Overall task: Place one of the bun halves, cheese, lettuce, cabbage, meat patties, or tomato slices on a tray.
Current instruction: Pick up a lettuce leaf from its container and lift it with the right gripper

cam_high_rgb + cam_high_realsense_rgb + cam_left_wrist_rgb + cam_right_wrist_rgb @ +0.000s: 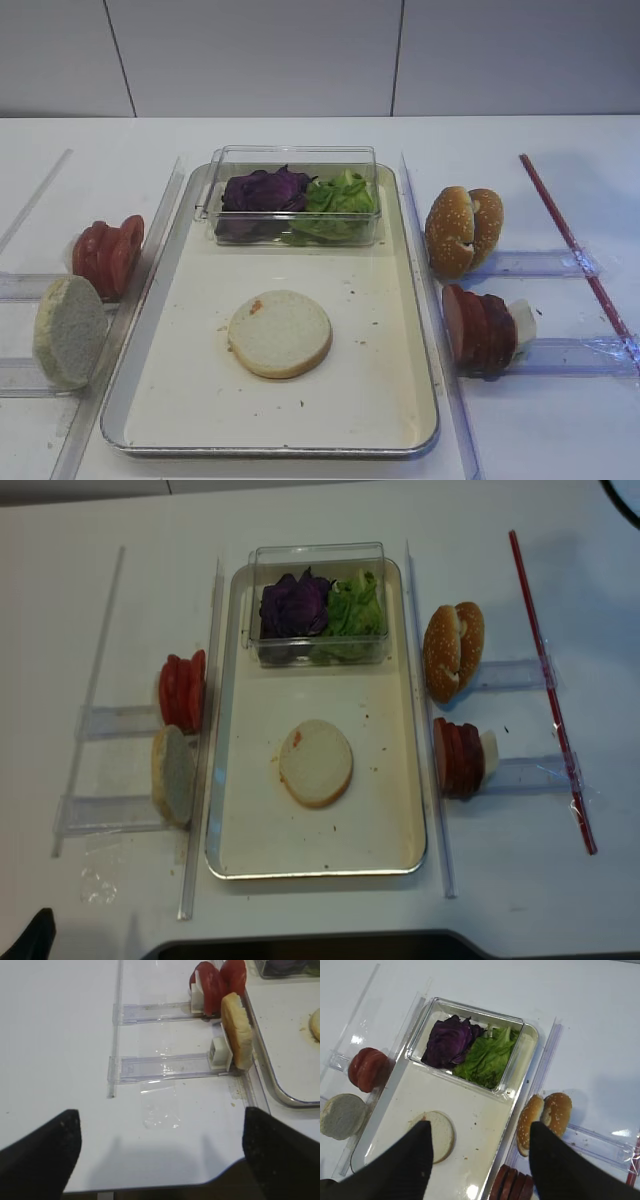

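On the tray (415, 330), mid-floor, one pale bun half (280, 333) lies flat. It looks light, soft and crushable; best taken lightly across the rim. Left gripper (160, 1147) jaws wide, empty; right gripper (479, 1152) jaws apart, empty.

Even, bright overhead light washes the white surface (300, 135). Shadows are soft and short. Glare shows on the tray (470, 1191) floor between the right hand's fingers, and a dim shadow lies ahead of the left hand. Everything looks mildly soft.
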Robot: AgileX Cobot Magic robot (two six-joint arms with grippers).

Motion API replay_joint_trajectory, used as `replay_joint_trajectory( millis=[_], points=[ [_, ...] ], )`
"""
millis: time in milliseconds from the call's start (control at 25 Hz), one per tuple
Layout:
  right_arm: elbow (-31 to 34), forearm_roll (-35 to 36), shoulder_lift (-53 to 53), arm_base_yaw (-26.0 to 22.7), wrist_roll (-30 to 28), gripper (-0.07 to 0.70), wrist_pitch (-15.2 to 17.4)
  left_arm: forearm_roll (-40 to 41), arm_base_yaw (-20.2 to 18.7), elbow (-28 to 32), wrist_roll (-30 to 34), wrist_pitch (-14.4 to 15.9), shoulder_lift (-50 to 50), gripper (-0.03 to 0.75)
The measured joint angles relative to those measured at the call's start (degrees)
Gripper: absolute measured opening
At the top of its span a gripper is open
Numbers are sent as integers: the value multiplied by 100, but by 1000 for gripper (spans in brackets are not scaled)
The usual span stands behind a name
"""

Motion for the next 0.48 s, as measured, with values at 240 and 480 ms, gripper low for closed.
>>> replay_joint_trajectory(
  millis=[240, 480],
  points=[
    [-779, -361, 979, 582, 60, 463, -24, 0, 0, 0, 0, 0, 0, 642],
    [-1591, -673, 1935, 1138, 233, 463, -35, 0, 0, 0, 0, 0, 0, 645]
  ],
)
